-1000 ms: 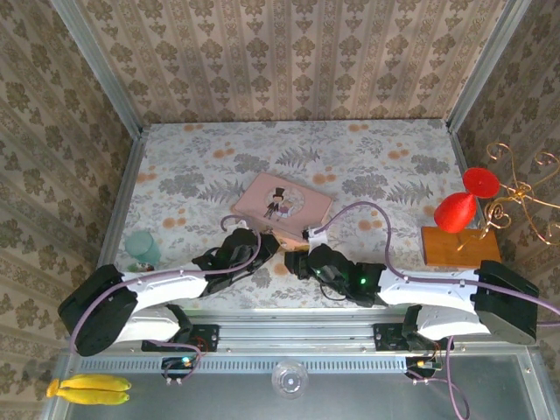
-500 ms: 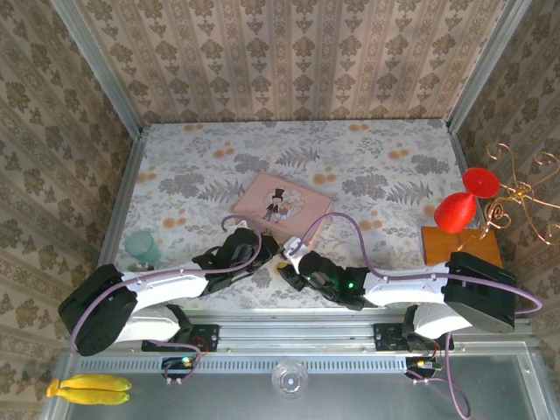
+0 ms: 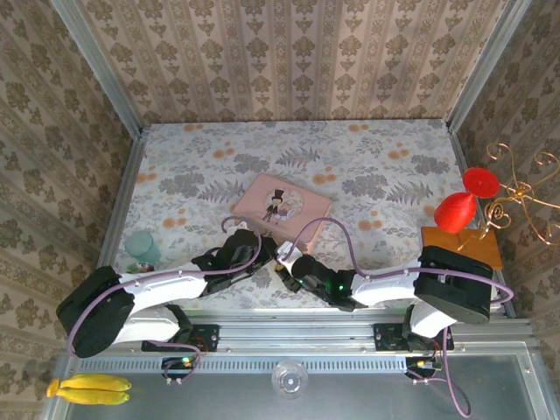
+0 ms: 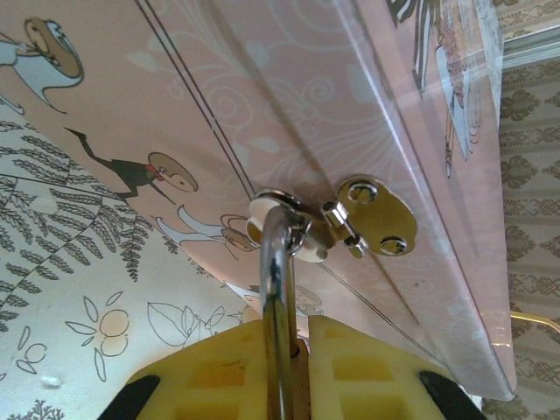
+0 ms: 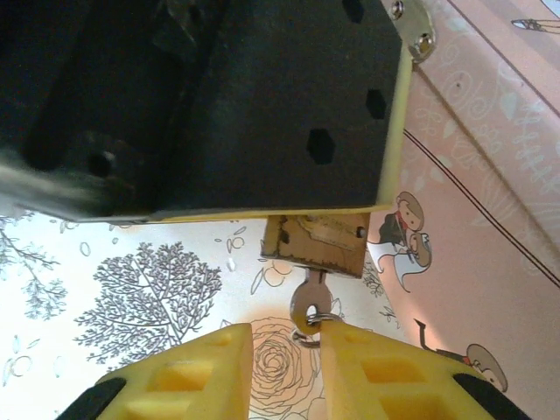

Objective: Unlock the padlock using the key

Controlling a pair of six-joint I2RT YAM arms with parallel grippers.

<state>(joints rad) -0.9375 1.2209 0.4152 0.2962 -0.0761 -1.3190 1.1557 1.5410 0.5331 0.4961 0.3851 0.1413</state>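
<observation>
Counting from the left edge of the overhead frame, we saw one bunch of bananas [image 3: 87, 389] at the lower left and one teal cup [image 3: 140, 248]. Two grippers met at lower centre, with one pink tin [image 3: 282, 201] just above them. At the right stood one red ornament [image 3: 464, 201], one wooden block [image 3: 472, 243] and one gold wire stand [image 3: 521, 188].

The left gripper [image 3: 269, 248] had its yellow fingers [image 4: 201, 376] pressed onto the one padlock [image 5: 315, 243], which sat at the tin's near edge, lower centre of the overhead frame. Its thin silvery shackle [image 4: 277, 280] reached up into the tin's shiny clasp [image 4: 367, 217]. The padlock's body looked small, squarish and brass-coloured, with one key [image 5: 306, 311] standing in its underside.

The right gripper [image 5: 287, 354] had its jaws a narrow gap apart, with the key's bow just beyond the fingertips. They were not yet gripping it.
</observation>
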